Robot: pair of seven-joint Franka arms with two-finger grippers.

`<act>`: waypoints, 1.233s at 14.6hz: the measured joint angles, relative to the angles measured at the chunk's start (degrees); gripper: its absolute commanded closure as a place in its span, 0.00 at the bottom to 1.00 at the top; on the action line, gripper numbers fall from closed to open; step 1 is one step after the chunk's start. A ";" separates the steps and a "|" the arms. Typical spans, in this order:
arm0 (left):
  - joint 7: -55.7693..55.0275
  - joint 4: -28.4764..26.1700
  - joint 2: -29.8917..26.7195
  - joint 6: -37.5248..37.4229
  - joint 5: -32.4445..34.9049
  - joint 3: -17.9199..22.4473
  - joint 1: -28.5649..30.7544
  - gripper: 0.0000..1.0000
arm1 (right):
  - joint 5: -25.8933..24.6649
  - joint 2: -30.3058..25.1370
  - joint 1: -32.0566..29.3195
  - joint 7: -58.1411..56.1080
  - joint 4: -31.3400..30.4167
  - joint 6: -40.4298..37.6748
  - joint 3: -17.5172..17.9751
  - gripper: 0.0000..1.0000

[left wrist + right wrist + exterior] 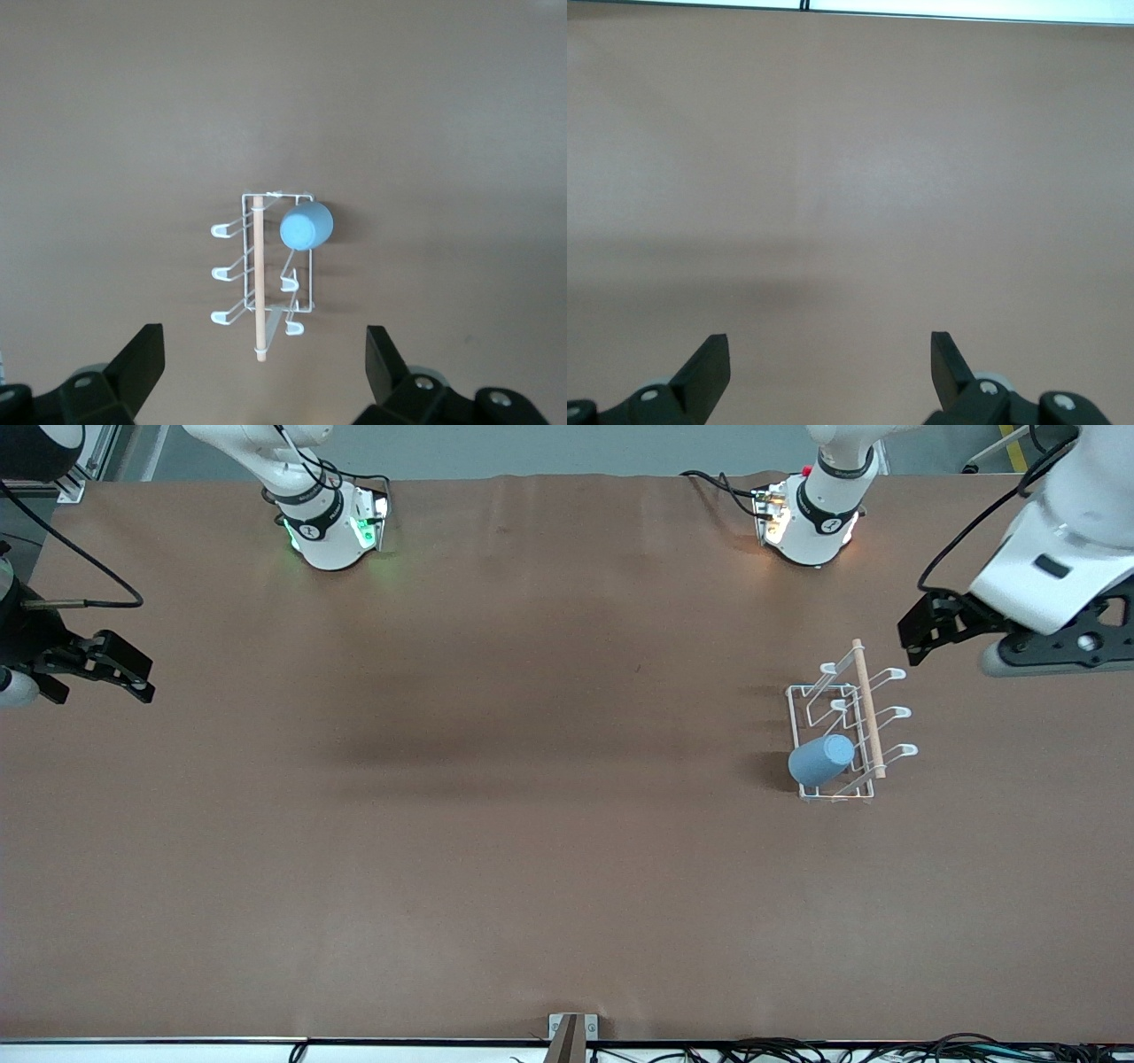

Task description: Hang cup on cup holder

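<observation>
Matt surfaces on a brown covered worktop

The small light-blue plastic cup (821, 759) looks smooth and matt. It sits on a thin white coated-wire cup holder (846, 726) with a pale, unvarnished wooden dowel (868, 708). The brown worktop (496, 824) is covered in a dull, paper-like sheet, faintly creased. Both tools are matt black plastic.

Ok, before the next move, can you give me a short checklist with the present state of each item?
1. Cup on a prong of the cup holder: ok, bottom up, tilted.
2. Cup holder upright on the table: ok.
3. Left gripper open, empty: ok, above the table beside the holder.
4. Right gripper open, empty: ok, waiting at the right arm's end.
5. Cup seated firmly: cannot tell.
</observation>
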 measured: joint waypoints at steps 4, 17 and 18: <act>2.65 -4.40 -5.44 -0.01 -7.02 13.51 -6.44 0.00 | 0.01 0.00 -0.81 0.01 0.00 -0.01 -0.01 0.00; 11.35 -29.19 -19.65 11.24 -10.13 23.19 -11.18 0.00 | 0.03 -0.28 -1.84 -0.01 0.52 -0.62 0.05 0.00; 11.43 -29.20 -19.70 11.26 -10.13 23.17 -11.24 0.00 | 0.03 -0.28 -1.84 -0.01 0.52 -0.61 0.06 0.00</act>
